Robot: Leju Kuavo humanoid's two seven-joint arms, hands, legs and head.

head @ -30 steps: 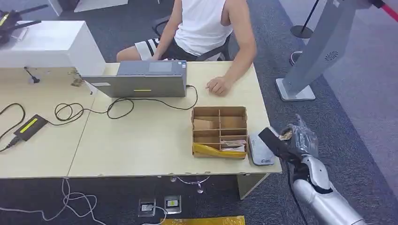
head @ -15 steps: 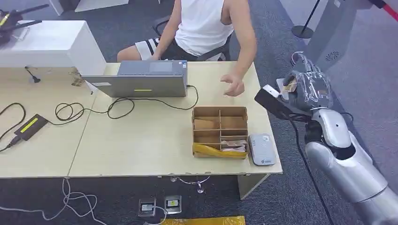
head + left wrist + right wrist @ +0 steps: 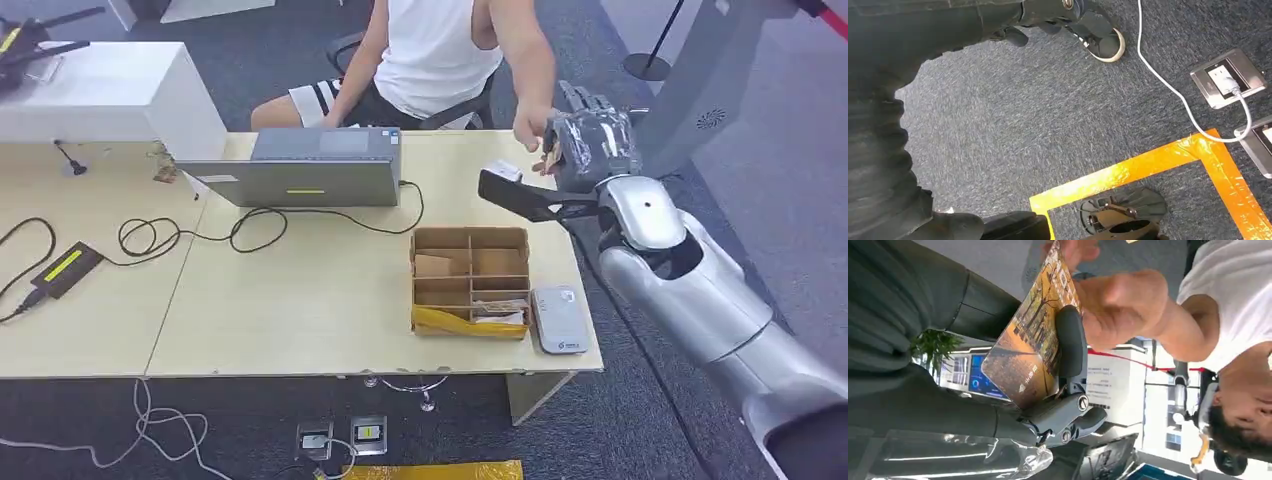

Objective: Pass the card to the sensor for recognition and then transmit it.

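The right hand (image 3: 590,150), raised past the far right corner of the table (image 3: 300,300), pinches the card (image 3: 1030,347) between thumb and fingers. The card's long axis runs from the hand toward the person's hand (image 3: 533,128), which grips its far end. Its face shows an orange tree-lined scene; the small print is illegible. The left hand's state cannot be told.

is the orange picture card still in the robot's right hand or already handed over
Still held: the right hand pinches the orange picture card between thumb and fingers, while the person's hand touches its far end.
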